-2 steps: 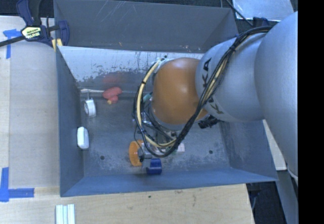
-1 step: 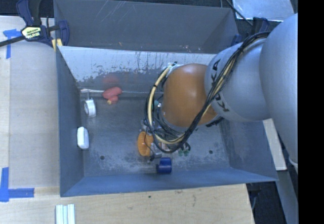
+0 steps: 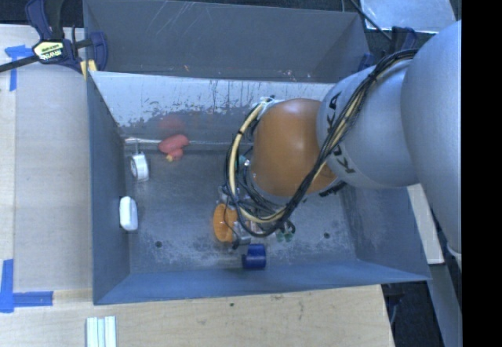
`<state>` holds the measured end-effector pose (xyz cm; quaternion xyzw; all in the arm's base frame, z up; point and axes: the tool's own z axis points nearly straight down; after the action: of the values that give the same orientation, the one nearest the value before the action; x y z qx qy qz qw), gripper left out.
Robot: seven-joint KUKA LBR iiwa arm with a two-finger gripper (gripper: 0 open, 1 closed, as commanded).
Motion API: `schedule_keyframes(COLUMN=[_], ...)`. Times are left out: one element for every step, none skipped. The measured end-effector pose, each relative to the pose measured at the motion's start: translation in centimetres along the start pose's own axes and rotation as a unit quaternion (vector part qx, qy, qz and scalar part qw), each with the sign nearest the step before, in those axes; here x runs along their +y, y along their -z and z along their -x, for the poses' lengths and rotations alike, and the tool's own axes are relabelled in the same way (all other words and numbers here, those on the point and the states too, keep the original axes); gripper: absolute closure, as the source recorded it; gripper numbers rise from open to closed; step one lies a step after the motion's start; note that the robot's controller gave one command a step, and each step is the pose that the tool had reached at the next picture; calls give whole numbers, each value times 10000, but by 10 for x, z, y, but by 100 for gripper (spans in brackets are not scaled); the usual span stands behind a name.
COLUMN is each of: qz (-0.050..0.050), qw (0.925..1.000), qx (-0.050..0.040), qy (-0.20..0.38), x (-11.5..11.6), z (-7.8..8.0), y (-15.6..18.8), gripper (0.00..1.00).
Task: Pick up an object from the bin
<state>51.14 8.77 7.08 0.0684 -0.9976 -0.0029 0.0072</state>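
Hovering low near the front wall of the grey metal bin (image 3: 106, 204), the hand (image 3: 245, 239), whose opening I cannot tell, risks knocking aside the small rounded orange lump (image 3: 223, 224) or the small dark-blue block (image 3: 253, 257) crowded beside it.

- This looks like a robotics lab or test cell, not a home or a shop.
- A big grey industrial arm (image 3: 392, 133) with lettering on its casing reaches in from the right, with an orange cover (image 3: 286, 149) and bundled cables (image 3: 235, 169) at its wrist.
- It works over a grey metal bin (image 3: 220, 31) whose back wall is scratched and scuffed.
- A few small odd things lie loose on the bin's floor: a red toy (image 3: 173, 144), a white piece (image 3: 128, 213) and a blue block (image 3: 253, 257).
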Motion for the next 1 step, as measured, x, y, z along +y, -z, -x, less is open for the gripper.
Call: schedule_keyframes(qz=[2], qw=[10000], qx=[-12], qy=[-95], x=[-16], z=[-5], y=[93], gripper=[100])
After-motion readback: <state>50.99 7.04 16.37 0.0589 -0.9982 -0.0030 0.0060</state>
